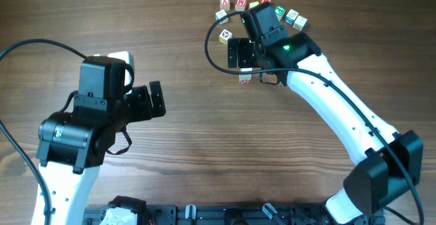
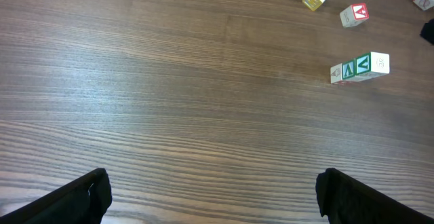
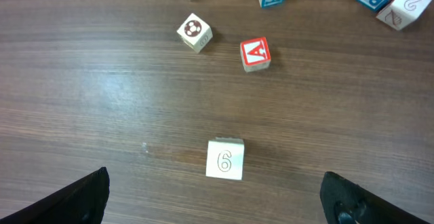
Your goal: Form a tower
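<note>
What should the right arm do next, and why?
Probably lift the right hand straight up off the tower: its fingers stand open, apart from the three-cube stack, and a sideways move might knock it over.

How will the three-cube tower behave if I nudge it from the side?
The tower is probably tippy: three loose cubes stacked, so a high nudge would likely knock the top one off. They look like small, stiff wood, likely light; a low push may slide all three across the smooth table. Flat faces: unlikely to roll.
</note>
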